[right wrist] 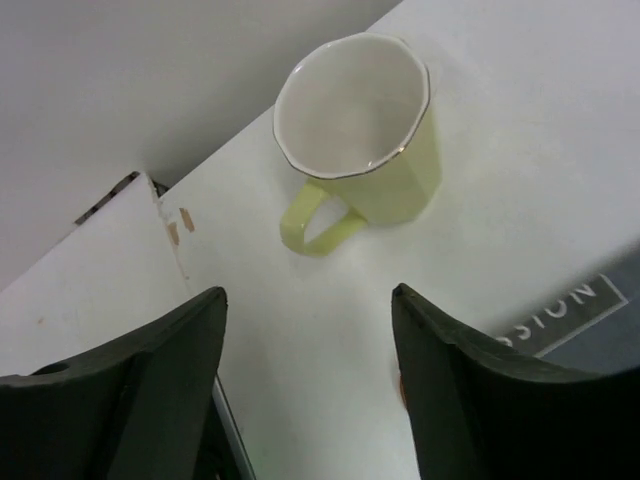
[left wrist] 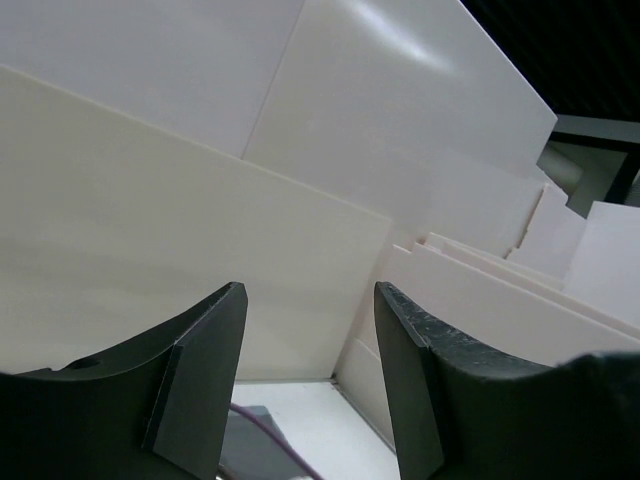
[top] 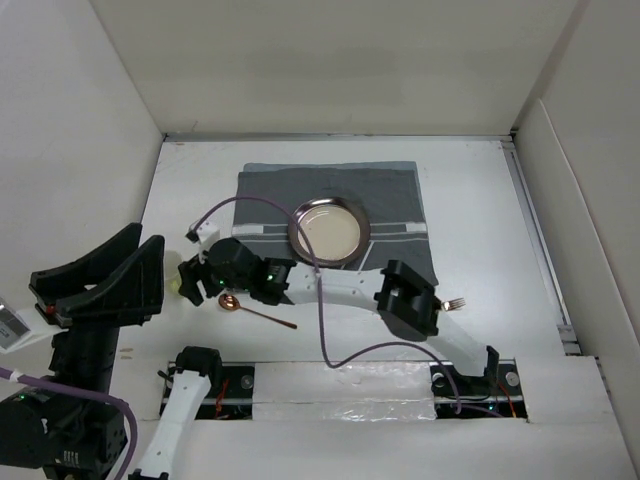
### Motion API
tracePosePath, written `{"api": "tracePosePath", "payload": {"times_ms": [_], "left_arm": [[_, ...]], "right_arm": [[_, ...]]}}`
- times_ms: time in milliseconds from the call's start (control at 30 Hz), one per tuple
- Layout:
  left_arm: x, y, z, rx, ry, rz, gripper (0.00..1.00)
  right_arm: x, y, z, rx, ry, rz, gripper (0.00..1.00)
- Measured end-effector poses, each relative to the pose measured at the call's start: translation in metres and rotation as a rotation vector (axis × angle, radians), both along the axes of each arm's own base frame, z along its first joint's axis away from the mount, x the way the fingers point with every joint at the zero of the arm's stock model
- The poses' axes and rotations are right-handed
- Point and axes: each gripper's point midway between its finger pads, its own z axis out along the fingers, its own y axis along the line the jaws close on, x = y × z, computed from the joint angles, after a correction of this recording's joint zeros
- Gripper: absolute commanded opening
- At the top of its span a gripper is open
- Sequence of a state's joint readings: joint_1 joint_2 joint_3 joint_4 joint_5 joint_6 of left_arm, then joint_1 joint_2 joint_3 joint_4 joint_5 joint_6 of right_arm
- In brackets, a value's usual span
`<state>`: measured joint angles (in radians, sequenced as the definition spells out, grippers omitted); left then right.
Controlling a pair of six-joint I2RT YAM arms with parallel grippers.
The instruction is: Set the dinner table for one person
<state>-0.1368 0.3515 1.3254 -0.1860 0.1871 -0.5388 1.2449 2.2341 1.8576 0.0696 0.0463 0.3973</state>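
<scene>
One dinner table (top: pixel 480 200), one grey placemat (top: pixel 270 190), one plate (top: pixel 329 228), one spoon (top: pixel 258 312), one fork (top: pixel 455 302), one yellow mug (right wrist: pixel 360 130)

Bare desk (right wrist: pixel 520 140) lies open between my right pincer (right wrist: pixel 308 292) and the upright yellow mug (right wrist: pixel 365 150); a white side panel (right wrist: pixel 120 80) blocks passage beyond.

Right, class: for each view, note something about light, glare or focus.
Top external: even light, mild shine on the plate rim. Left wrist: a bright sheen streaks the white panel; the left fingers look dark. Right wrist: the mug is sharp with a faint shadow; the right fingers look softer.
</scene>
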Motion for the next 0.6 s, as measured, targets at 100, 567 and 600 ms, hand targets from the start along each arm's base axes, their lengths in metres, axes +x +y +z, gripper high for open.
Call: {"api": "tracePosePath", "payload": {"times_ms": [100, 567, 600], "left_arm": [[0.000, -0.005, -0.003, -0.001, 0.011, -0.031, 0.51], [-0.006, -0.009, -0.018, -0.010, 0.027, -0.071, 0.50], [-0.007, -0.009, -0.019, -0.010, 0.027, -0.071, 0.50]], "right_arm": [[-0.005, 0.025, -0.015, -0.041, -0.004, -0.013, 0.80], [0.003, 0.060, -0.071, -0.129, 0.000, -0.123, 0.84], [0.006, 0.060, -0.075, -0.131, 0.000, -0.140, 0.84]]}}
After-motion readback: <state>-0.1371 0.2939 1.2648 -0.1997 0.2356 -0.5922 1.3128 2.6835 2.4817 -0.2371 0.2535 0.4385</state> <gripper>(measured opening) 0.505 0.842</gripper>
